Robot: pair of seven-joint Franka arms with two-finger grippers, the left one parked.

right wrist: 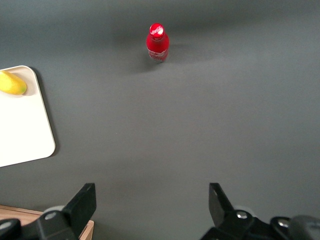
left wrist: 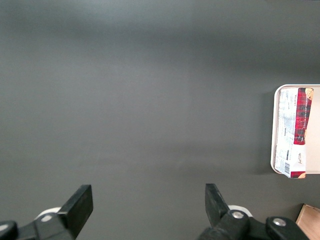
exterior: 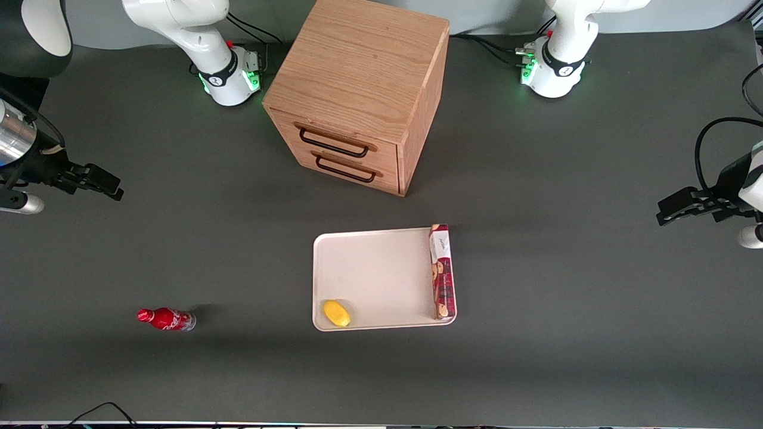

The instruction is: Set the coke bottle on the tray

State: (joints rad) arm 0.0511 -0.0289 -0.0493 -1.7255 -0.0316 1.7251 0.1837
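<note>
The coke bottle, small and red with a red cap and silvery base, is on the bare dark table, toward the working arm's end and apart from the tray. It also shows in the right wrist view. The cream-white tray lies mid-table in front of the cabinet; one end of it shows in the right wrist view. My right gripper hangs open and empty above the table, farther from the front camera than the bottle. In its own view the gripper has wide-apart fingers with only table between them.
A yellow lemon lies in the tray's corner nearest the bottle, and shows in the right wrist view. A long red biscuit box lies along the tray's edge toward the parked arm. A wooden drawer cabinet stands farther back.
</note>
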